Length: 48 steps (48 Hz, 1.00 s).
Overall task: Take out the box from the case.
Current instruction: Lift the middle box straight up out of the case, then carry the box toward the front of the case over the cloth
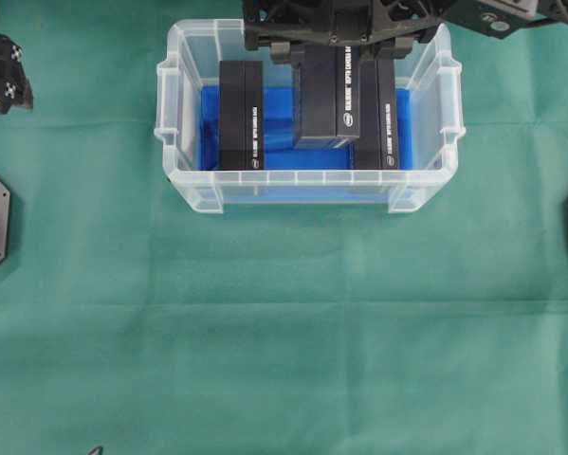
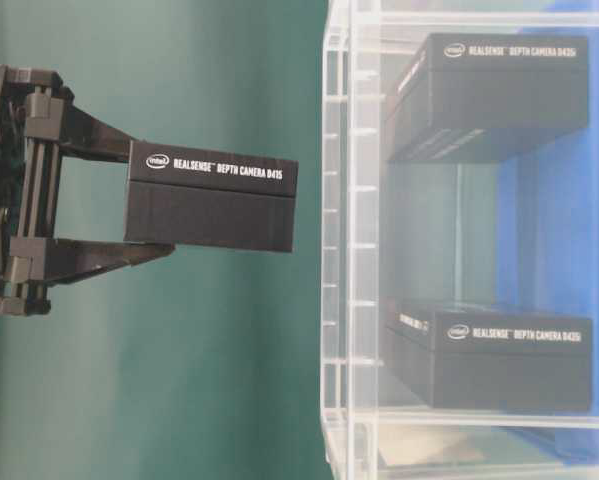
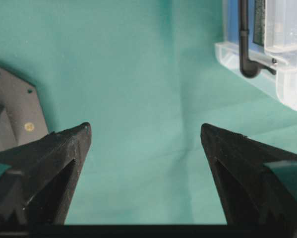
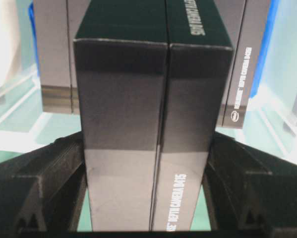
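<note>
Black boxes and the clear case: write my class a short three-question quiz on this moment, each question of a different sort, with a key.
1. True or false: the right pincer holds a black box lifted clear above the case.
2. How many black boxes remain inside the case?
A) one B) two C) three
3. Fill in the blank: the left pincer is ____ and holds nothing, hovering over the green cloth.

Key:
1. True. The table-level view shows the box clamped between the fingers, outside the case's rim.
2. B. One box stands on the left of the blue floor, another on the right.
3. open
</note>
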Each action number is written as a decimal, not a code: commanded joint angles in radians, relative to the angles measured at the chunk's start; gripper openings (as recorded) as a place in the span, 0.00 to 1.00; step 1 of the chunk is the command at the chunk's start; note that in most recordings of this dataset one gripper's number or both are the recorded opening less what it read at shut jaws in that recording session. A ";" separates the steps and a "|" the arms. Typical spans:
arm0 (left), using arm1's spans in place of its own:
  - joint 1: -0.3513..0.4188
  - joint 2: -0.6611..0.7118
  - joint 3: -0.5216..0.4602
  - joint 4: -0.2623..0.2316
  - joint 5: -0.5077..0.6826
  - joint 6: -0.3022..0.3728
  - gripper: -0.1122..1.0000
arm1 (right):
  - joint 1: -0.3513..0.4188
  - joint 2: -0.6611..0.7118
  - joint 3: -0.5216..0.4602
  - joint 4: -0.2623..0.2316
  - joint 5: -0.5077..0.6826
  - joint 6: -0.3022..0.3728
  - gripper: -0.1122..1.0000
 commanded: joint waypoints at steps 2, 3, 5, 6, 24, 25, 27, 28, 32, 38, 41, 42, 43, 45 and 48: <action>0.003 -0.002 -0.026 0.000 -0.002 0.000 0.94 | -0.002 -0.054 -0.029 -0.005 0.000 -0.002 0.69; 0.003 -0.002 -0.026 0.000 -0.002 0.000 0.94 | -0.002 -0.054 -0.029 -0.005 0.000 -0.002 0.69; 0.002 -0.002 -0.026 0.000 -0.002 0.000 0.94 | 0.000 -0.054 -0.029 -0.005 0.000 -0.002 0.69; 0.003 -0.002 -0.026 0.000 -0.002 0.000 0.94 | 0.002 -0.054 -0.028 -0.005 0.000 -0.002 0.69; 0.003 -0.002 -0.026 0.000 -0.002 0.000 0.94 | 0.064 -0.051 -0.029 -0.005 0.021 0.037 0.69; 0.003 0.000 -0.026 0.000 -0.002 0.000 0.94 | 0.071 -0.051 -0.028 -0.005 0.025 0.040 0.69; 0.003 -0.002 -0.026 0.000 -0.002 0.000 0.94 | 0.081 -0.049 -0.028 -0.006 0.026 0.048 0.69; 0.003 -0.002 -0.026 0.000 0.000 0.000 0.94 | 0.086 -0.049 -0.028 -0.008 0.026 0.051 0.69; 0.003 -0.002 -0.028 0.000 0.000 0.000 0.94 | 0.114 -0.048 -0.029 -0.009 0.026 0.067 0.69; 0.003 -0.002 -0.026 0.000 0.000 0.000 0.94 | 0.164 -0.044 -0.028 -0.014 0.026 0.114 0.69; 0.003 0.000 -0.026 0.000 0.000 0.000 0.94 | 0.189 -0.043 -0.029 -0.018 0.026 0.135 0.69; 0.003 -0.002 -0.026 0.000 0.000 -0.002 0.94 | 0.198 -0.043 -0.028 -0.020 0.026 0.140 0.69; 0.003 0.000 -0.026 0.000 0.000 0.000 0.94 | 0.206 -0.043 -0.028 -0.020 0.026 0.146 0.69; 0.003 0.000 -0.026 0.000 0.000 -0.002 0.94 | 0.222 -0.041 -0.028 -0.021 0.026 0.156 0.69; 0.003 -0.002 -0.026 0.000 0.000 -0.002 0.94 | 0.245 -0.040 -0.029 -0.023 0.026 0.181 0.69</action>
